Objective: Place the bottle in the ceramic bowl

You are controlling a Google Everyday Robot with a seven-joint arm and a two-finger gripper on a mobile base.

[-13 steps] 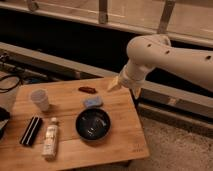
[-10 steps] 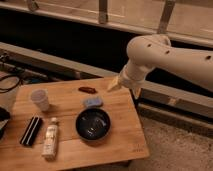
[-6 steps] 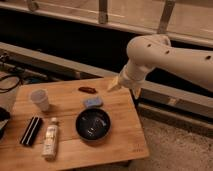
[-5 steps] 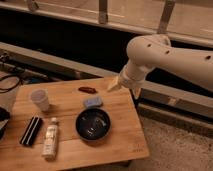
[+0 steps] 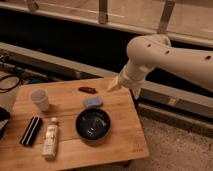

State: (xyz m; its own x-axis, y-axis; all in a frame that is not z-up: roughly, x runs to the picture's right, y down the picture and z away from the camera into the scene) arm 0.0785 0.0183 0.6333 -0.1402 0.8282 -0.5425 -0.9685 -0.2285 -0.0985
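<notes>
Bottle [image 5: 50, 140] lay flat near the front edge of the counter [image 5: 127, 142], toward the left corner, beside a black case [image 5: 31, 131]. Right of it, apart, sat the ceramic bowl [image 5: 93, 123]. Farther back I saw the gripper [image 5: 114, 85] hovering at the far right corner; how wide it stood, I couldn't tell.

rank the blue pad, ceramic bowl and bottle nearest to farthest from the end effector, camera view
The end effector hangs by the table's far right corner.
1. blue pad, just left of it
2. ceramic bowl, table centre
3. bottle, front left
</notes>
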